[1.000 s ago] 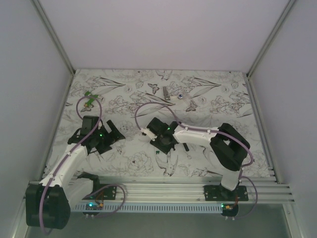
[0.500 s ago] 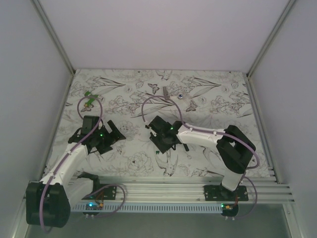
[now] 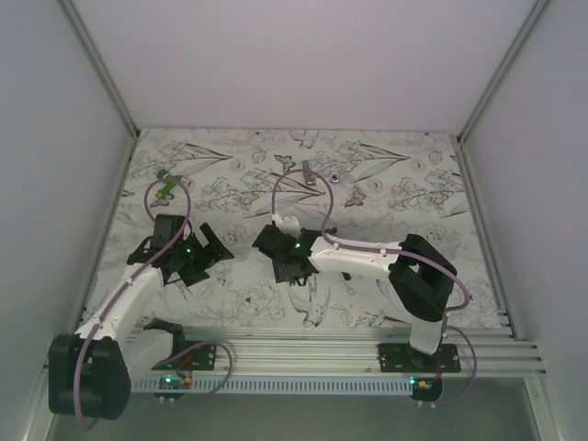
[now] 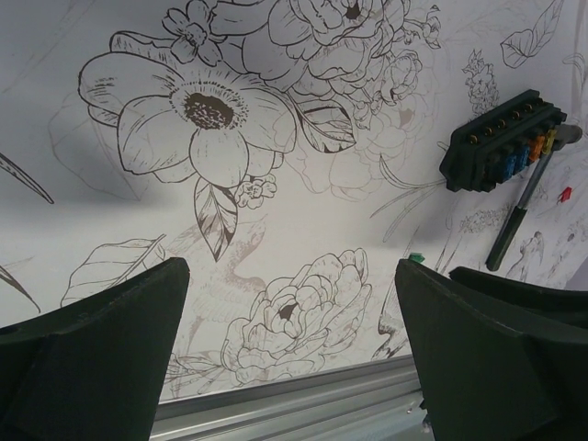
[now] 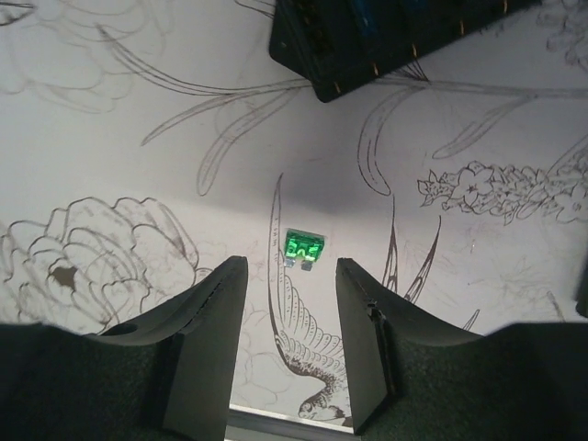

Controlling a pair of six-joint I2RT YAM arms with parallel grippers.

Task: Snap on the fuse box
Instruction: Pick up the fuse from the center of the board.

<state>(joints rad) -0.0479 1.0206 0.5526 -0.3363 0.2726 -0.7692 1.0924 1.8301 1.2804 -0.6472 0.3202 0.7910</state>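
The fuse box (image 4: 501, 138) is a small black rectangular box with a row of coloured fuses in its face. It lies on the flower-print mat, far right in the left wrist view. Its edge fills the top of the right wrist view (image 5: 386, 37). In the top view my right arm mostly hides it. My right gripper (image 3: 283, 257) is open and empty (image 5: 288, 276), just short of a loose green fuse (image 5: 303, 248) lying flat on the mat. My left gripper (image 3: 204, 253) is open and empty (image 4: 289, 276), well left of the box.
A black-handled tool (image 4: 519, 216) lies beside the fuse box, with a tiny red piece (image 4: 565, 195) near it. A small grey metal piece (image 3: 309, 175) lies at the back middle and a green part (image 3: 165, 186) at the far left. The aluminium rail (image 3: 303, 349) runs along the near edge.
My right gripper has moved slightly left and turned, off the fuse box and over the green fuse. The left arm has barely moved.
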